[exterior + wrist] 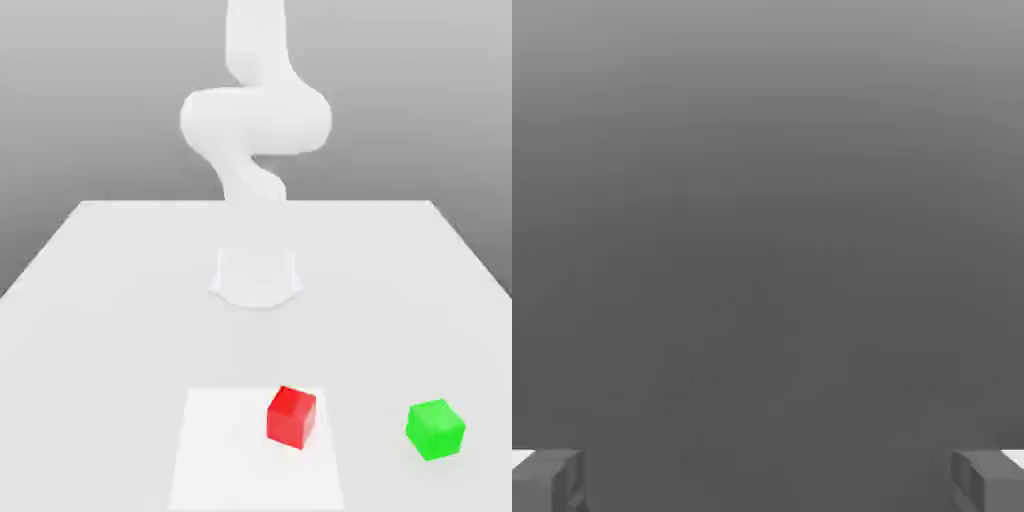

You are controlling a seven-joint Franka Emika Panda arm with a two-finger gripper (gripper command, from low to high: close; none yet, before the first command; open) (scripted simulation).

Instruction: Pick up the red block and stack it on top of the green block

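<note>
On a brighter white square patch (230,460) of the pale tabletop (110,340), near the patch's edge on the exterior view's right, the red block (291,417) is seen, turned at an angle to that edge. Well apart from it, farther toward the exterior view's right, the green block (435,429) is set on the bare tabletop, also turned at an angle, and nothing is stacked on either cube. Behind both cubes, the white robot arm (256,120) is raised above its base (256,278), which is mounted on the tabletop. In the hand view, the two fingers of the gripper (768,482) are spread wide apart, and nothing is pinched between them
</note>
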